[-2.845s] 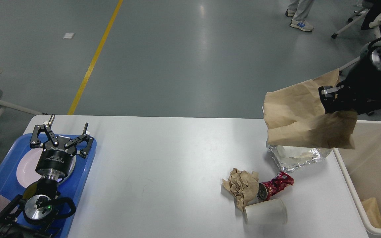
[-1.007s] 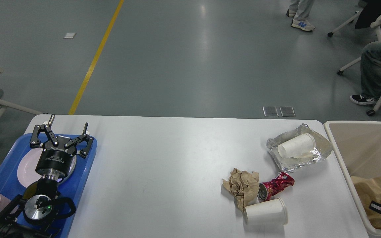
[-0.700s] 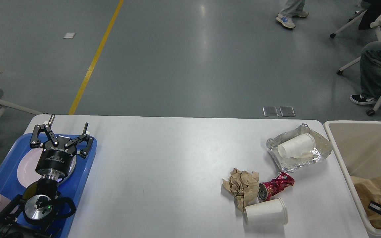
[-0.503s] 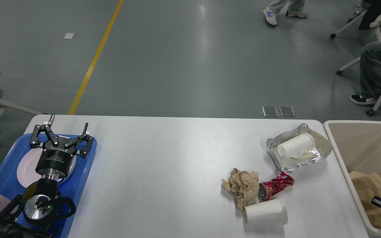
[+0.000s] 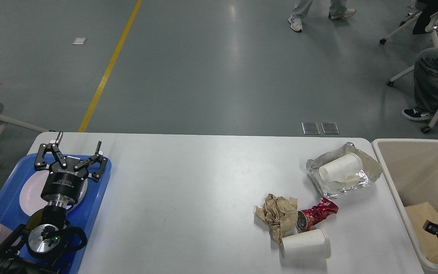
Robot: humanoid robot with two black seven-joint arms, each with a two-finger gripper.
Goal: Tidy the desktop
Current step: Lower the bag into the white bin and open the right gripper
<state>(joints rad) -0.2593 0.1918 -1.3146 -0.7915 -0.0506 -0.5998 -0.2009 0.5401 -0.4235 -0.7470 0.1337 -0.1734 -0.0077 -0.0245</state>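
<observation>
White desktop [image 5: 188, 198], grey floor [image 5: 203, 68]

Matte desktop [image 5: 188, 198], crinkled foil [image 5: 367, 171]

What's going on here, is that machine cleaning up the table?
Yes, a two-armed robot is clearing rubbish off the desktop. Its right gripper is down inside the cream bin, over a brown paper bag lying there. Its left gripper hangs open above the blue tray, holding nothing. On the table are a crumpled paper ball, a crushed red can, two paper cups and a foil wrapper.
</observation>
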